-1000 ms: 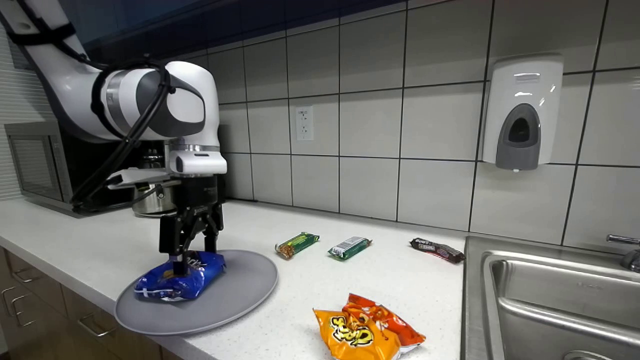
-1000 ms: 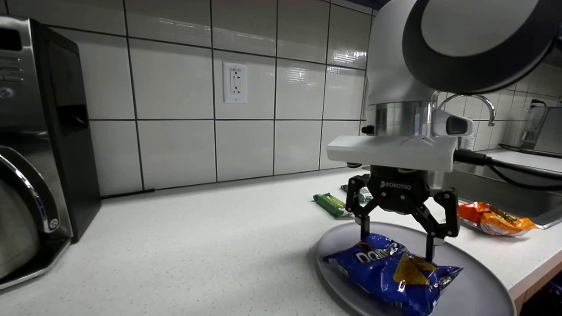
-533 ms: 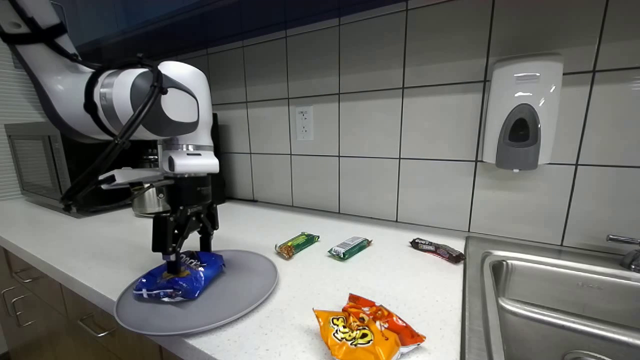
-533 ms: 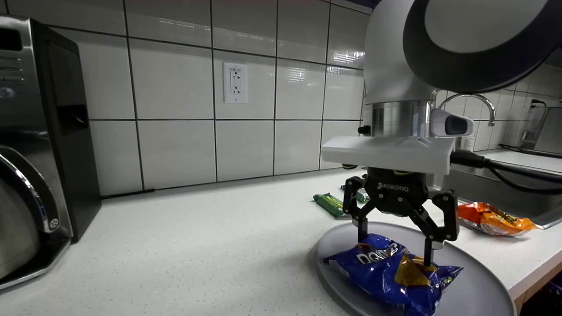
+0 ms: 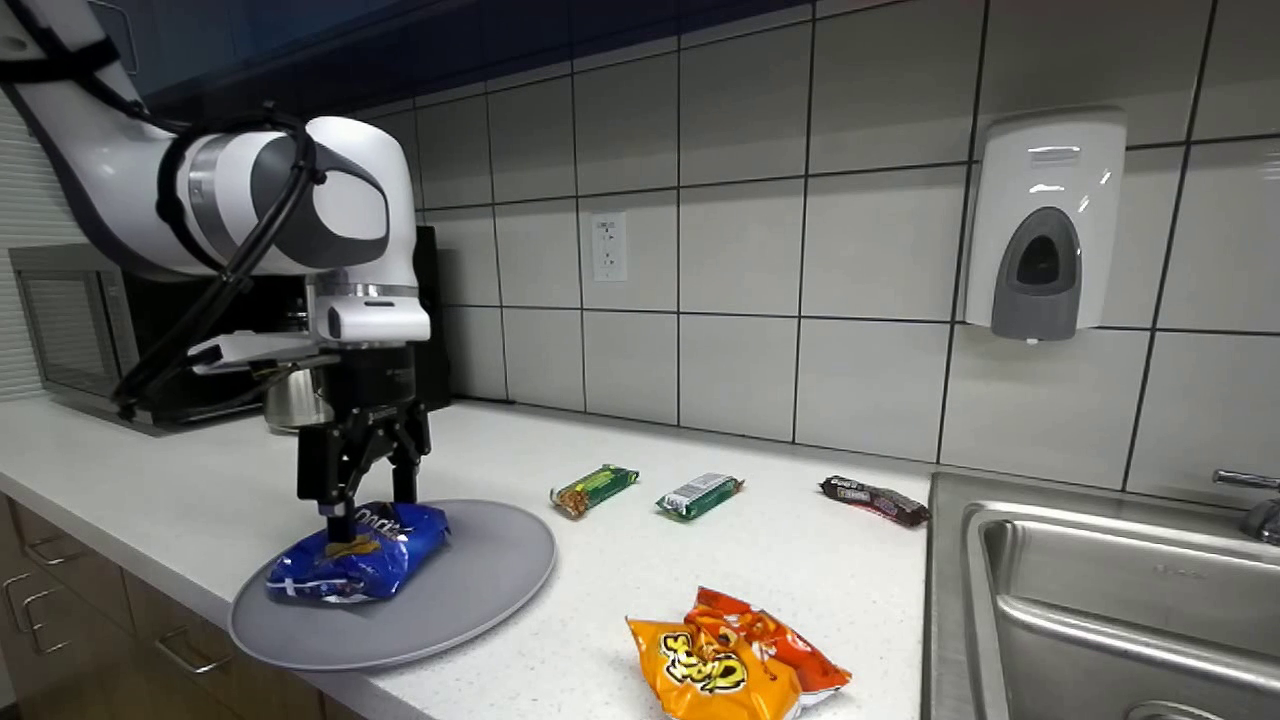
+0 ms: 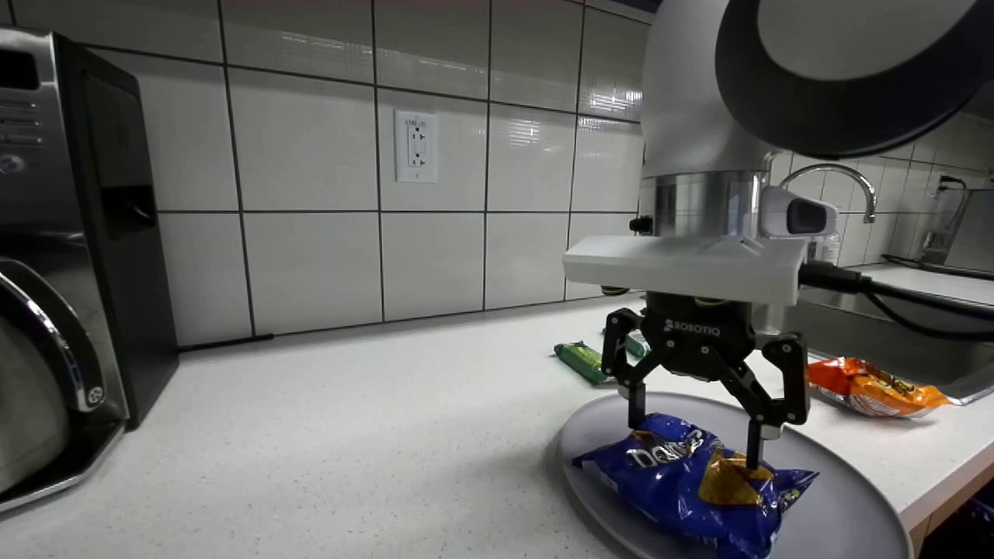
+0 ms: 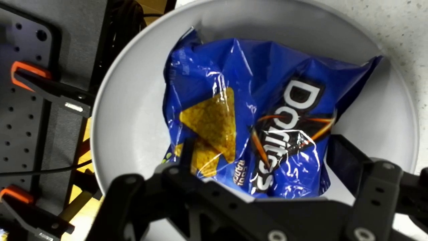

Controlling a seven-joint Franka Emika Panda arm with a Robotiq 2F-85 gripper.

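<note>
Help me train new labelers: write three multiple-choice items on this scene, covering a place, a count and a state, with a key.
1. Where does the Doritos bag lie?
A) in the sink
B) inside the microwave
C) on the gray plate

2. How many green-wrapped bars lie on the counter?
A) two
B) four
C) five

3. How does the gripper stand?
A) fully shut
B) open
C) out of view

1 C: both exterior views show the plate beneath the bag.
2 A: an exterior view shows a pair in green, lying apart.
3 B: its fingers are spread wide apart.
</note>
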